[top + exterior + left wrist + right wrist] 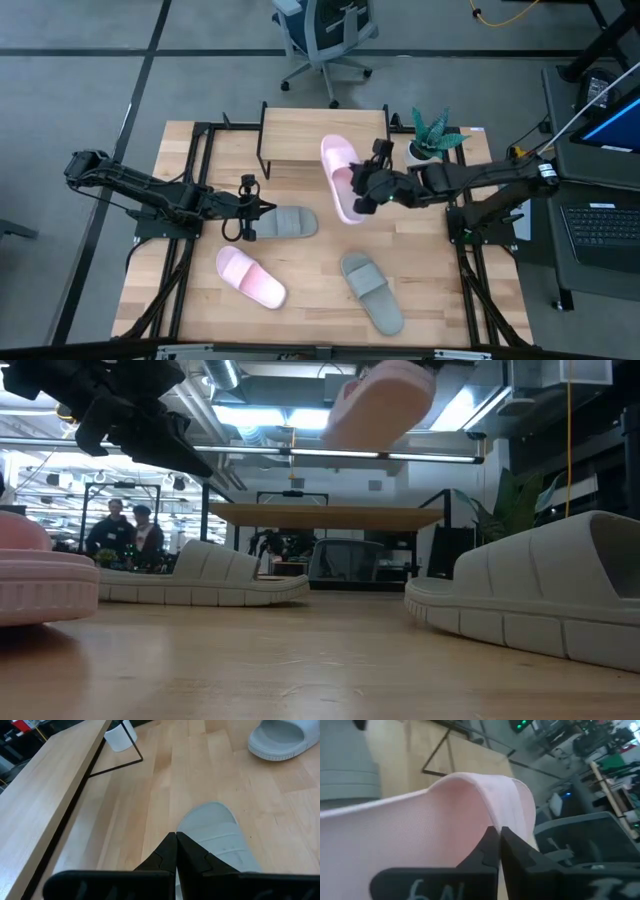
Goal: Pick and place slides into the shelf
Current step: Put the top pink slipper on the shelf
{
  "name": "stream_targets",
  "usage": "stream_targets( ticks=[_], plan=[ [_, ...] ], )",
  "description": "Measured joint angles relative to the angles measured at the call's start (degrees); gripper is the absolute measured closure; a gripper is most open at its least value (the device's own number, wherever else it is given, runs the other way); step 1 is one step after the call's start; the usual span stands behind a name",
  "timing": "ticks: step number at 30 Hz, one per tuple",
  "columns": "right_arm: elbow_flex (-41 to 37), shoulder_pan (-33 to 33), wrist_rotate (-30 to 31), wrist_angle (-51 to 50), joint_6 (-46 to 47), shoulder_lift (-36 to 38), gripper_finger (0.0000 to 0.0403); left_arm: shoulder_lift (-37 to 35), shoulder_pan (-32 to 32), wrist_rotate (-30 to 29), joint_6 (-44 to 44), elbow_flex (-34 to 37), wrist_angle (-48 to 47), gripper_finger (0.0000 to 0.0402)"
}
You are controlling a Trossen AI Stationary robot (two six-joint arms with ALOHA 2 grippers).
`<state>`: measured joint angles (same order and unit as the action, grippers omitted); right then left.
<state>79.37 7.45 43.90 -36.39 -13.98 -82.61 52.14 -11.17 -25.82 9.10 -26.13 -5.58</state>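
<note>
My right gripper (366, 187) is shut on a pale pink slide (338, 176), which it holds in the air just in front of the shelf (300, 135). In the low view this slide (380, 400) floats high above the table. My left gripper (250, 205) is shut and hovers by the near-left end of a grey-green slide (286, 222) without touching it. That slide (215, 832) lies sole down below the fingers. A second pink slide (250, 277) and a second grey-green slide (372, 292) lie flat toward the near edge. My right gripper pinches the pink slide at the rim of its wide strap (512, 810), on the side facing the table's right. The fingers (487, 847) come in roughly level from the right, across the slide. It is lifted clear and tilted, one end raised toward the shelf.
A potted plant (432, 138) in a white pot stands right of the shelf, close to my right arm. The shelf's thin black legs (127, 750) stand on the table. An office chair (325, 30) is beyond the far edge. People stand far off in the room (130, 530).
</note>
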Motion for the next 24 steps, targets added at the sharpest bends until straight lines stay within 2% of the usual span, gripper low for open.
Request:
stream_targets(
  ticks=[12,22,24],
  plan=[
    [2.52,-8.12,1.89,0.69,-5.02,0.00,0.0397,0.00,0.01,-0.01,-0.07,0.00,0.02,0.0401],
    [2.54,-15.24,1.61,0.71,-9.11,0.00,0.0397,0.00,0.03,-0.02,-1.05,0.00,0.02,0.0401],
    [2.54,-16.57,-0.13,0.71,-10.28,0.00,0.0397,0.00,0.03,-0.02,-1.05,0.00,0.02,0.0401]
  ],
)
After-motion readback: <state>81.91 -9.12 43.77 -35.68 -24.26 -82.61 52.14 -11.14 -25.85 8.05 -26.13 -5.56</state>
